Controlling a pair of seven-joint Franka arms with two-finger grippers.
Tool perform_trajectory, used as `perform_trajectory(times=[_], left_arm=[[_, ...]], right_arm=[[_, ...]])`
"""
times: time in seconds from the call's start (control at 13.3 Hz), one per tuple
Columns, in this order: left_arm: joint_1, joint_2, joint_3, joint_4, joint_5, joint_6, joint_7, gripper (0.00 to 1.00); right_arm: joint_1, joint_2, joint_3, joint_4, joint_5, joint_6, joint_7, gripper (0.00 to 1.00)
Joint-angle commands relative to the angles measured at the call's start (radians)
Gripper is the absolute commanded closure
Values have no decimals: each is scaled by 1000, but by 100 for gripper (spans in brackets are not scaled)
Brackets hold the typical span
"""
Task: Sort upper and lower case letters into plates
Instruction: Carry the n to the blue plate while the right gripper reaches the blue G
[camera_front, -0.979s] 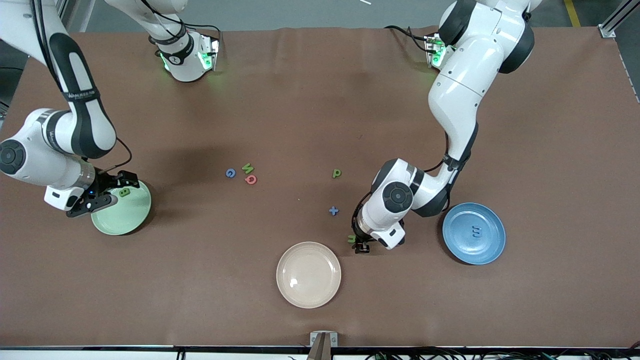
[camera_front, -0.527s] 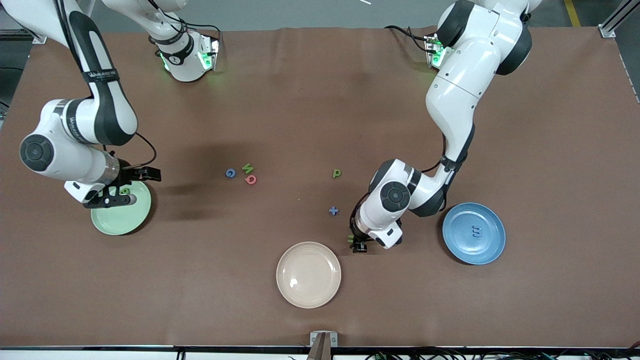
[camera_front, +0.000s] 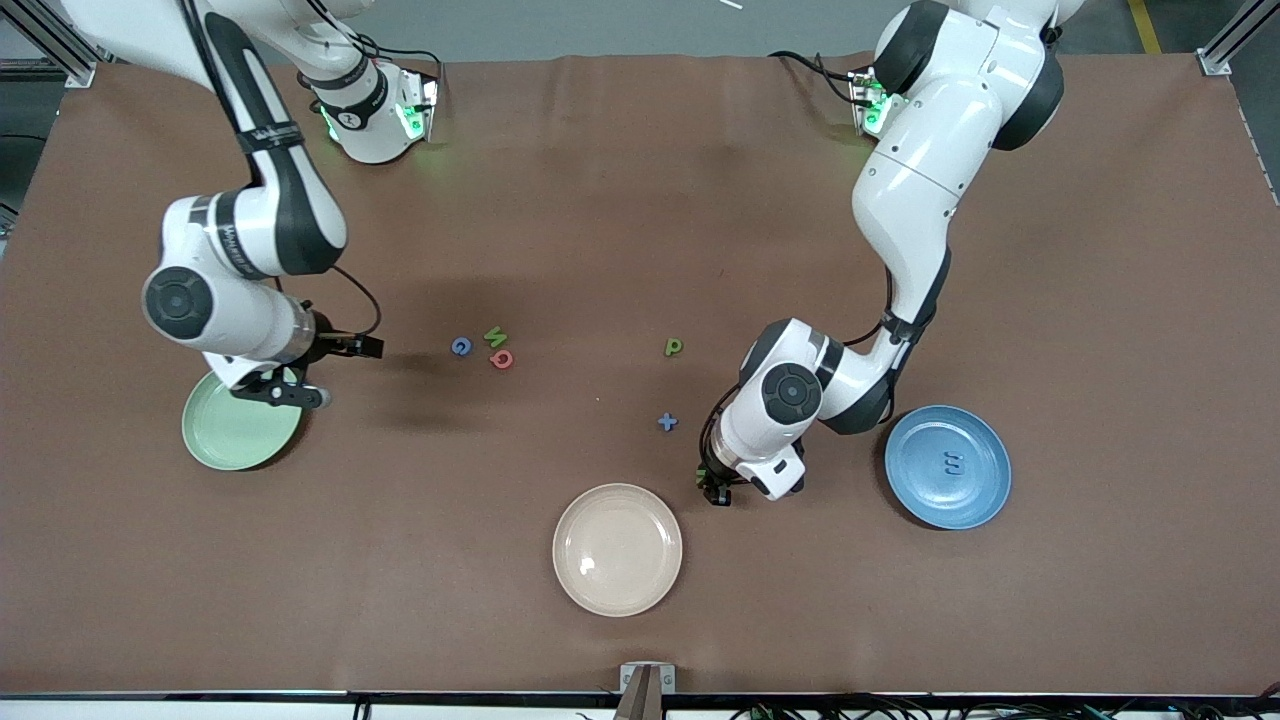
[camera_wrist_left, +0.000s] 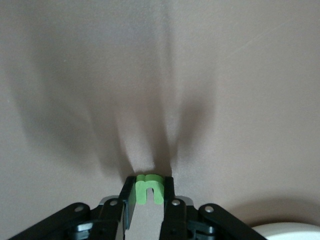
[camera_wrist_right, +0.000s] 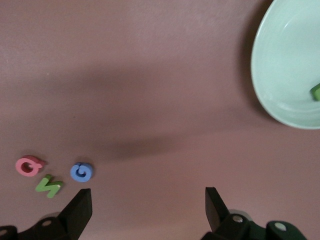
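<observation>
Down at the surface (camera_front: 1100, 250), just beside the cream plate (camera_front: 617, 549), we see the left pincer (camera_front: 714, 491) with its fingers (camera_wrist_left: 129, 200) pressed against a green lowercase n (camera_wrist_left: 148, 189), the letter pinched between them and low on the brown cover. Over the edge of the mint green plate (camera_front: 225, 440), toward the right arm's end, the right pincer (camera_front: 322, 370) hangs with its fingers (camera_wrist_right: 80, 211) spread wide, gripping nothing. We can read little writing: the n in the grip, a blue letter lying in the blue plate (camera_front: 947, 466), a green piece (camera_wrist_right: 315, 92) showing in the mint plate. Farther from the front camera than the left pincer lie a blue plus sign (camera_front: 667, 422) and a green p (camera_front: 673, 346). Between the arms sits a cluster: blue letter (camera_front: 460, 346), green letter (camera_front: 495, 335), red letter (camera_front: 501, 359), touching or nearly so.
</observation>
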Motion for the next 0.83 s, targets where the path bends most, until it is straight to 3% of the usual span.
perform_trajectory(times=[0.0,0.15,0.38,0.53,0.75], left_arm=[[53,-46,12,8,-16,-66,70,100],[136,-135,-7,-21,-17,-176,148,100],[260,-230,-21,-59,-22,-445,428,100],[363,-307,-42,-182,-17,-470,575,99],[458,-391,-50,-396,-11,-346,801,99]], right_arm=[[74,-36,-6,-64,16,32,150,0],[132,-36,-6,-133,16,130,252,0],[184,-27,-6,-241,18,322,329,0],[217,-22,-6,-252,18,361,387,0],[250,39,-6,-253,18,471,476,0]])
